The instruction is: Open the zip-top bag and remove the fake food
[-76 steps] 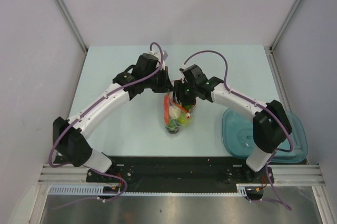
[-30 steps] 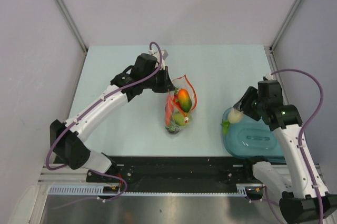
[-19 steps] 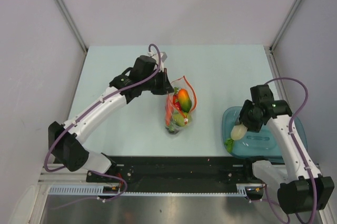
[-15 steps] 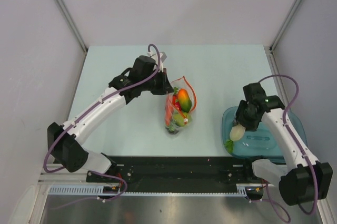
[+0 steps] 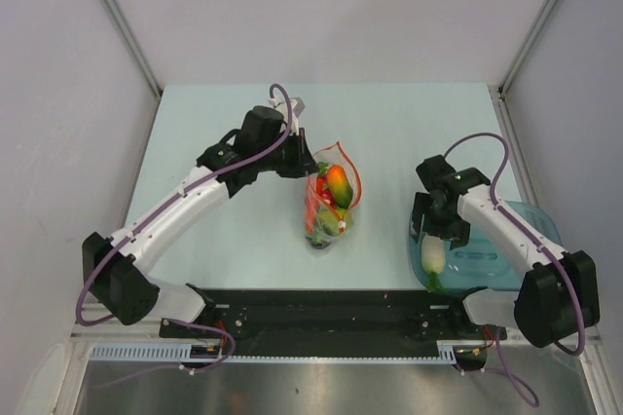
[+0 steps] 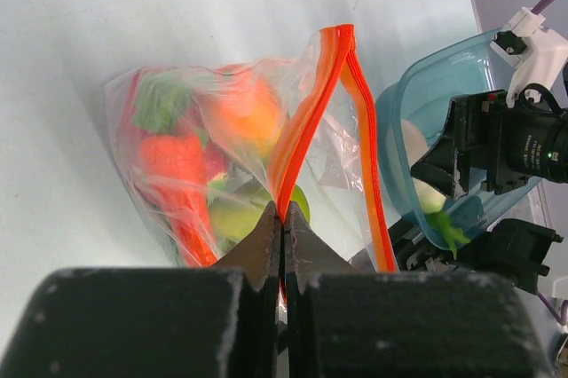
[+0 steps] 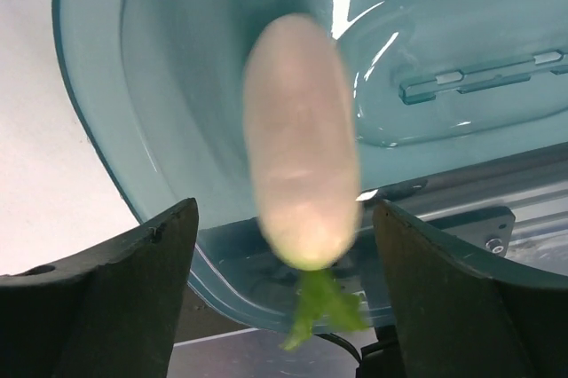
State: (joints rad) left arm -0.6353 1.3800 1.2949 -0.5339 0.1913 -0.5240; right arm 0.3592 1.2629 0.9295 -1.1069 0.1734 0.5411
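The zip-top bag lies near the middle of the pale bench. Its long axis runs from near to far, and its mouth points toward the far side. The bag is made of thin, crinkled clear plastic with an orange-red zip strip. The strip is parted into an open loop. One side of the strip is pinched between the left fingers, which are fully closed on it and hold the mouth lifted. Fake food is seen through the plastic as smooth, rounded orange, red and green pieces bunched toward the bag's near end.

A white radish is seen over the near left part of a teal tray. The radish is a smooth, elongated oval whose long axis runs near to far. Its green leaf end points toward the bench's near edge. In the right wrist view it looks blurred, so it cannot be told whether it rests on the tray. The right fingers are spread wide on either side of it, with a gap on each side and nothing gripped.

The tray is translucent, glossy and oval, and sits at the near right corner against the bench's near edge. Open bench surface lies between the bag and the tray and beyond the bag. Grey walls enclose the left, far and right sides.
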